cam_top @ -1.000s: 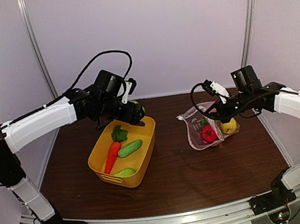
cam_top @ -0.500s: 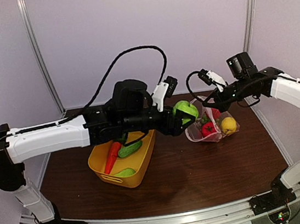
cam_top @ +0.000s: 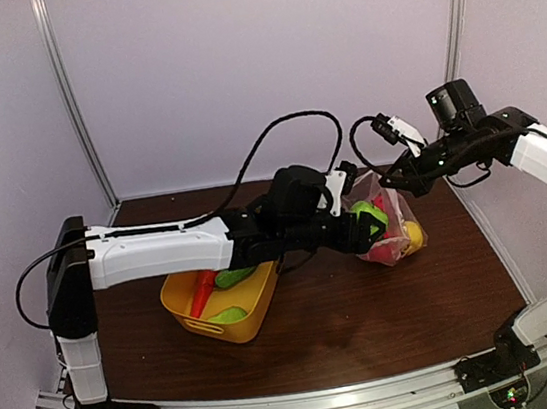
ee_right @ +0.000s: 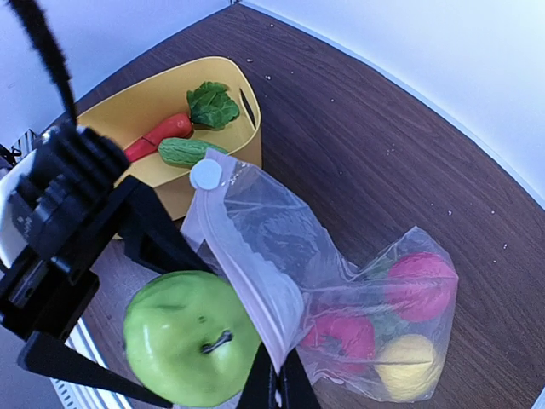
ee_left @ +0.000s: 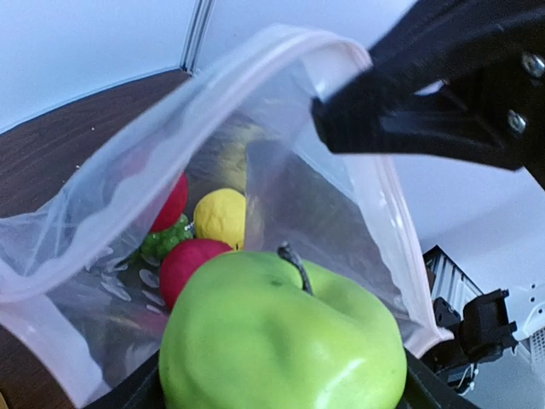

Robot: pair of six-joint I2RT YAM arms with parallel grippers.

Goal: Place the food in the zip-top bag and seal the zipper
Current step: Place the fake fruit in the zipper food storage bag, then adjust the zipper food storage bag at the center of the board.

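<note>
Toward the table's front-left corner, the yellow tub (cam_top: 187,299) holds the carrot (cam_top: 202,288) and cucumber (cam_top: 233,276). Beyond it, mid-table, the left gripper (cam_top: 365,225) is clamped around the green fruit (ee_left: 281,341), right at the gaping mouth of the zip-top bag (ee_right: 341,256), which lies straight ahead. The right gripper (cam_top: 391,175), pinched tight on the rim by the unsealed zipper (ee_right: 243,256), holds the bag up toward the back-right corner, with red apples (ee_left: 189,266) and lemon (ee_left: 220,217) inside. The fruit likely needs only a push forward and release.
</note>
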